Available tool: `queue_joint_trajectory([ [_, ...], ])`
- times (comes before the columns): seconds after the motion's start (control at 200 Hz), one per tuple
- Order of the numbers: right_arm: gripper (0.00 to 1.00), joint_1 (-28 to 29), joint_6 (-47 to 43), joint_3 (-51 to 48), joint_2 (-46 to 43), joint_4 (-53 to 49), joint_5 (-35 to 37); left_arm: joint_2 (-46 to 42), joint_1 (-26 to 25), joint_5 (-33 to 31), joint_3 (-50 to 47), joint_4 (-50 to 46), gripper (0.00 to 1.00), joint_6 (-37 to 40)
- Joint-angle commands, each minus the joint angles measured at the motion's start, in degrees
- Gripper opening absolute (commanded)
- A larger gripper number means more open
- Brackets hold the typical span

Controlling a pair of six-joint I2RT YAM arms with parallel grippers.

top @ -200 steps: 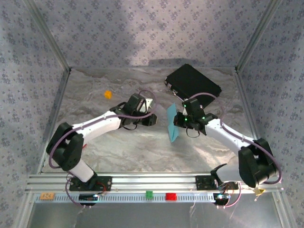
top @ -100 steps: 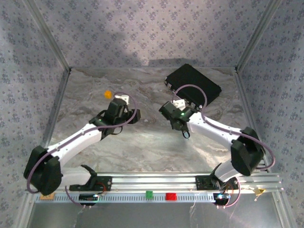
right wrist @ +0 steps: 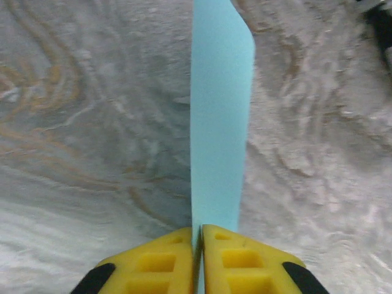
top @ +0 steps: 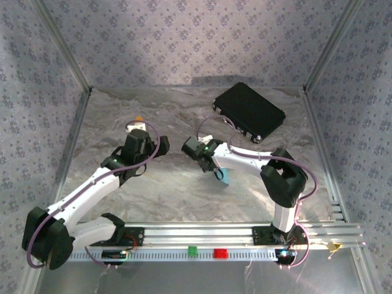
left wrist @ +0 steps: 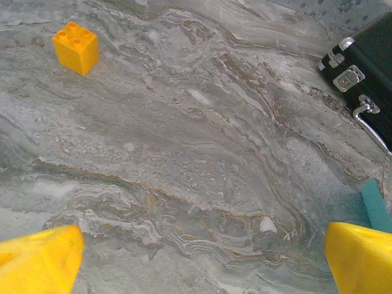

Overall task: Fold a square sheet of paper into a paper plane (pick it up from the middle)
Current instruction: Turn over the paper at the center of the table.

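Desk (top: pixel 165 196): marble top, with a black case (top: pixel 248 112) lying at upper right of the top view.

Right gripper (right wrist: pixel 199 236): fingers together, clamped on the edge of the paper (right wrist: pixel 220 122). The paper is a slim light-blue strip running away from the fingers. In the top view it sits low over the desk just right of centre. Whether it touches the surface cannot be told.

Left gripper (left wrist: pixel 202 245): fingers wide apart and holding nothing, over bare desk at centre left. The orange cube (left wrist: pixel 76 46) stands just beyond it, untouched.

Step in hand, as judged: folding looks unfinished and the paper is being held low over the desk.

Next move, as judged: bring the paper flat onto the desk, part the right fingers, then draw straight back so the light paper is not dragged or flipped. The left arm should keep clear.

Change from one second ago: the right arm has swung from centre right towards mid-frame. The left arm has drawn back towards upper left, nearer the cube, and its fingers have opened.
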Motion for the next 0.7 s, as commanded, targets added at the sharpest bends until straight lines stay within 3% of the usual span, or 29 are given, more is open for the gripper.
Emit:
queue_joint_trajectory([
  [0.0, 0.17, -0.44, -0.25, 0.66, 0.14, 4.96, -8.78, -1.68, 0.79, -0.98, -0.73, -1.6, 1.0, -1.56],
  [0.1, 0.31, -2.48, 0.5, -1.63, -1.82, 9.82, -16.5, -0.97, 1.05, 1.79, -0.33, -1.45, 1.0, -0.42],
  [0.265, 0.44, -8.1, 0.34, -9.39, -7.76, 19.5, -28.06, 2.76, 1.16, 9.66, 1.56, -0.3, 1.0, 1.28],
  [0.355, 0.45, -11.55, 0.84, -15.18, -12.63, 25.03, -33.52, 5.7, 1.12, 14.67, 2.42, 1.15, 1.0, 2.03],
  [0.535, 0.31, -22.38, 7.94, -29.23, -18.78, 38.23, -48.08, 12.57, 0.87, 23.52, 4.67, 3.53, 0.92, 0.66],
  [0.7, 0.15, -27.99, 11.22, -35.48, -18.64, 44.67, -55.23, 20.5, -0.52, 29.65, 7.9, 3.86, 0.81, -1.45],
])
